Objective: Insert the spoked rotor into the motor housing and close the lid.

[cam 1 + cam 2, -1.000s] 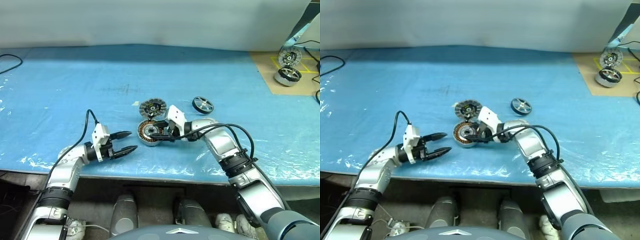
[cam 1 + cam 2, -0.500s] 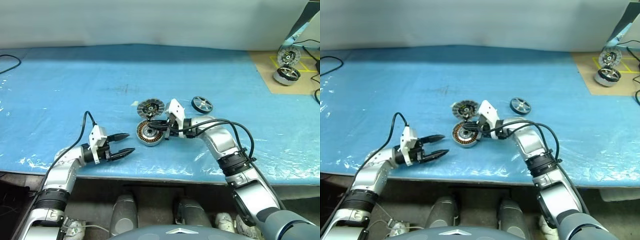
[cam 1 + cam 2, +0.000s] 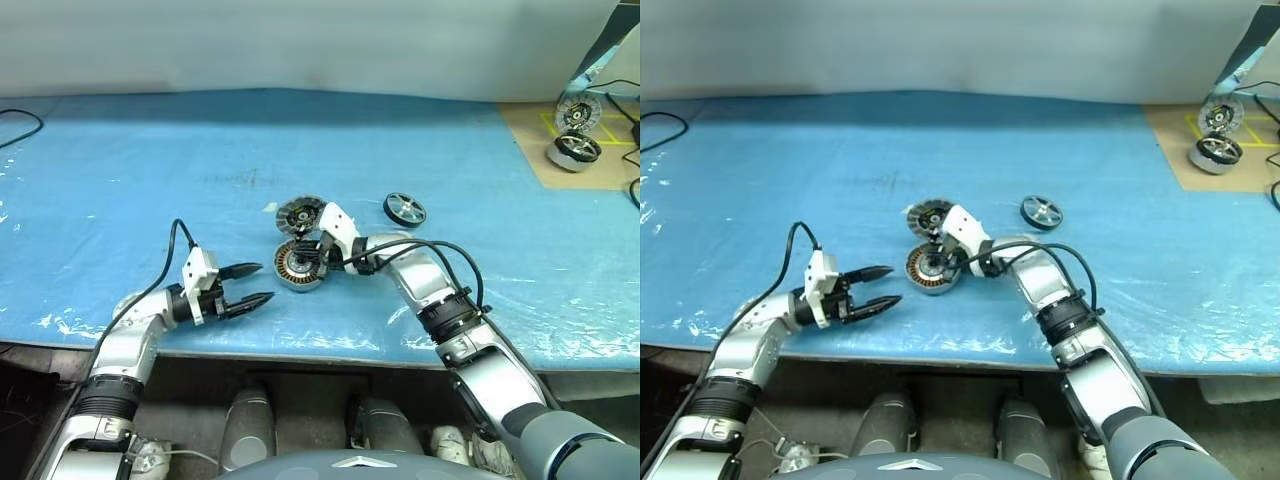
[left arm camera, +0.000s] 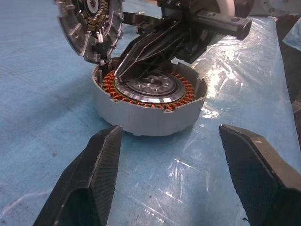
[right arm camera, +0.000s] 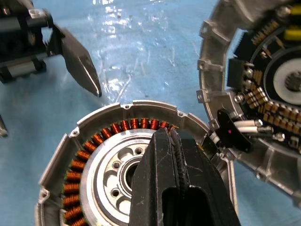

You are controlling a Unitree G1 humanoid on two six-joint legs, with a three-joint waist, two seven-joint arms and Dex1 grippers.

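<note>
a blue sheet is covering the worktop (image 3: 120, 170). the right gripper (image 5: 175, 141), fingers pressed together holding nothing, is sitting over the motor housing (image 3: 297, 266), risking scraping its windings; the left gripper (image 3: 252, 284) is waiting partly open; the spoked rotor (image 3: 405, 209) is lying apart.

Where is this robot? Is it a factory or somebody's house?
Probably a workshop or test lab, not a house. A long table is covered in blue plastic sheet, with motor parts laid out: a motor housing with copper windings, a spoked rotor, and another motor on a tan board at the far right corner.

Part of the motor housing (image 5: 99, 160) hub under the closed right jaws; lid (image 5: 263, 84) cut off at frame edge.
</note>
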